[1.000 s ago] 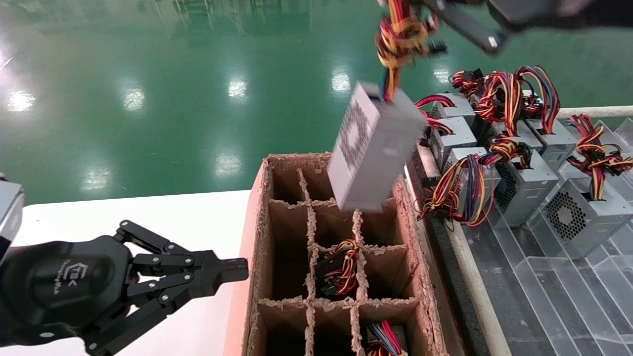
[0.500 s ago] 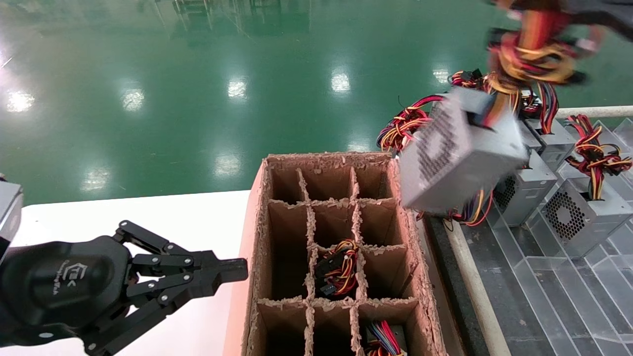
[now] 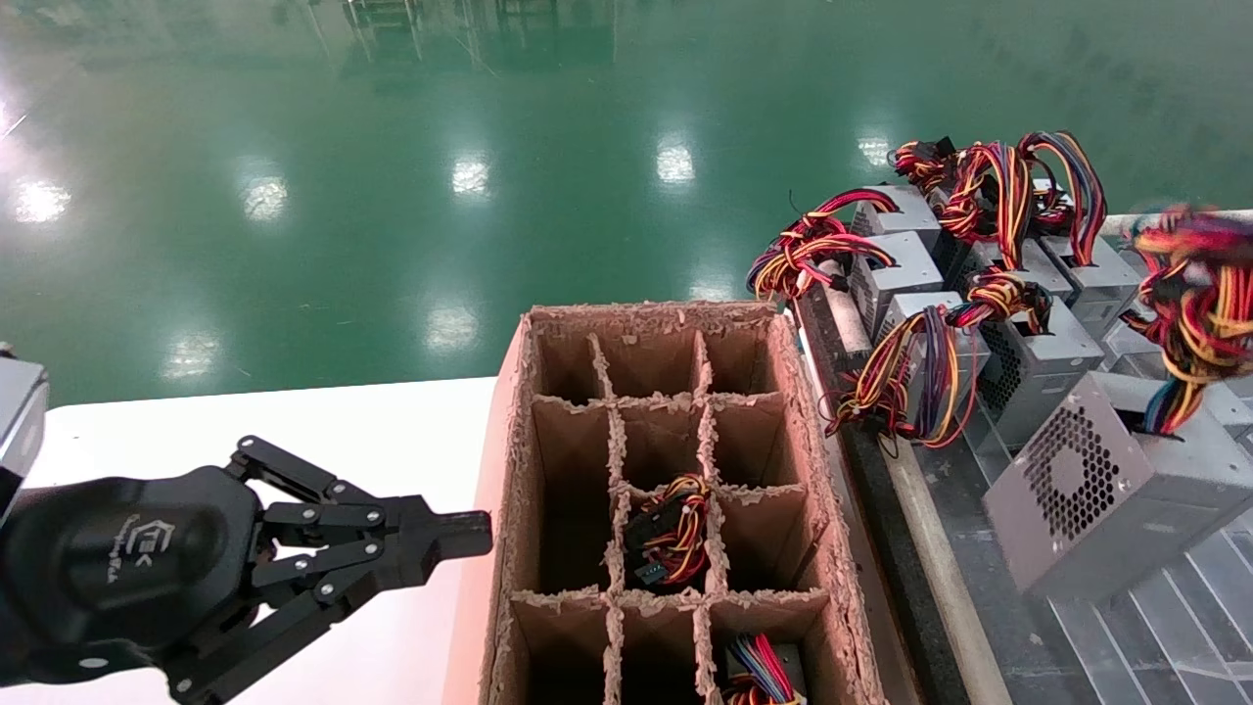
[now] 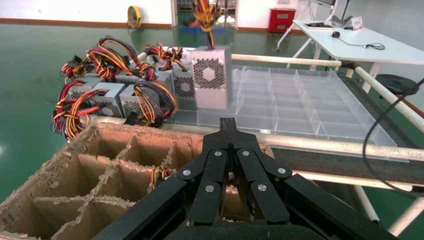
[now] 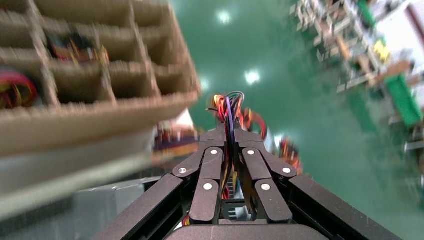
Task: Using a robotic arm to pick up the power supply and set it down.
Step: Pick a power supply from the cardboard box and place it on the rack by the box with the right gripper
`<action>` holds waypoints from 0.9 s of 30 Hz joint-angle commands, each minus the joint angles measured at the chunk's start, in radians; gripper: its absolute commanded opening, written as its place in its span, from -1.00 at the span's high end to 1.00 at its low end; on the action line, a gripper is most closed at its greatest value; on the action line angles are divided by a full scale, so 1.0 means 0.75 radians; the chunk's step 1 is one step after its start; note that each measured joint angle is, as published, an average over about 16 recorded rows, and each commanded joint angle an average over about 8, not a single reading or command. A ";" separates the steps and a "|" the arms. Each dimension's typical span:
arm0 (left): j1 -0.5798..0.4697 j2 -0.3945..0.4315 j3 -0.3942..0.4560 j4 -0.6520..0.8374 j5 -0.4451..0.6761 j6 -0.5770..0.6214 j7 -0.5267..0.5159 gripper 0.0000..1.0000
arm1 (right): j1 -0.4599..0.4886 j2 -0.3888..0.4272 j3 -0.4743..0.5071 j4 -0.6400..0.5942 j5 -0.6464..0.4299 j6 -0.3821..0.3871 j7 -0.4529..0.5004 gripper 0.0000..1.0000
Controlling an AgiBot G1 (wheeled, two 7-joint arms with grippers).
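1. Hanging by its bundle of red, yellow and orange wires point(image 3: 1196, 294): grey metal power supply box with honeycomb vent point(image 3: 1116, 485), tilted above the clear plastic divider tray point(image 3: 1175, 627), right of the brown cardboard partitioned carton point(image 3: 509, 470).
2. Black linked right gripper point(image 5: 231, 137): fingers clamped together on that wire bundle.
3. Black left gripper point(image 3: 460, 534): idle over the white table point(image 3: 294, 421), fingers together, holding nothing.
4. Likely heavy and rigid; wires soft, so prone to swing and tilt.
5. Steadier hold probably nearer the wire root.
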 commanded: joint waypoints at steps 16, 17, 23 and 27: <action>0.000 0.000 0.000 0.000 0.000 0.000 0.000 1.00 | -0.191 -0.110 -0.094 -0.007 -0.249 0.421 0.021 1.00; 0.000 0.000 0.000 0.000 0.000 0.000 0.000 1.00 | -0.209 -0.117 -0.096 -0.007 -0.258 0.461 0.024 1.00; 0.000 0.000 0.000 0.000 0.000 0.000 0.000 1.00 | -0.302 -0.164 -0.108 -0.007 -0.267 0.612 0.009 1.00; 0.000 0.000 0.000 0.000 0.000 0.000 0.000 1.00 | -0.337 -0.189 -0.118 -0.008 -0.257 0.640 -0.004 1.00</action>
